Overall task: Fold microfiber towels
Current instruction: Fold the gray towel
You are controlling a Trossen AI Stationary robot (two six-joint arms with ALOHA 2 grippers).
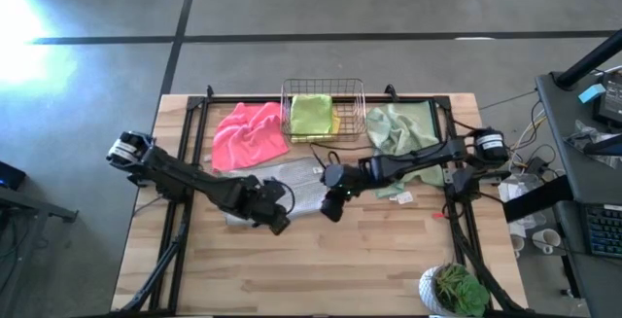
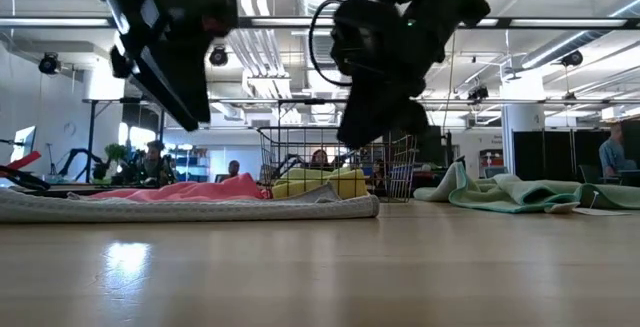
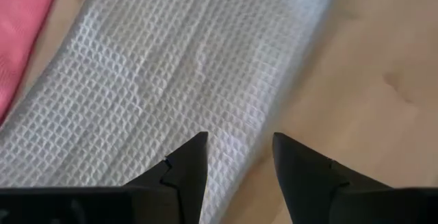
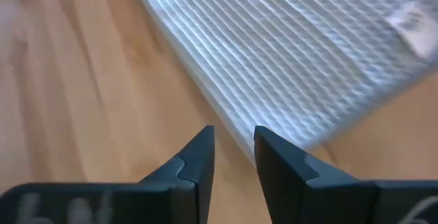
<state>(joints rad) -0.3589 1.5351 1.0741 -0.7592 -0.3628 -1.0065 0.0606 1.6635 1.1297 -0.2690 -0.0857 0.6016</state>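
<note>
Light grey waffle-weave microfiber towel (image 1: pixel 292 184) flat near tabletop centre, part-folded, under both grippers. Left gripper (image 3: pixel 238 157) hovering over its near edge, fingers parted, empty. Right gripper (image 4: pixel 233 147) above towel's near-right edge, fingers narrow, holding nothing. Risks: pinching only the top layer, so the fold peels open; dragging the cloth across the wood instead of lifting; uneven grabs skewing the crease. Behind: crumpled hot pink towel (image 1: pixel 249 133) toward far-left, close enough to snag. Copper wire basket (image 1: pixel 324 88) with lime green towel (image 1: pixel 311 114) at far edge; pale sage green towel (image 1: pixel 400 135) far-right.
</note>
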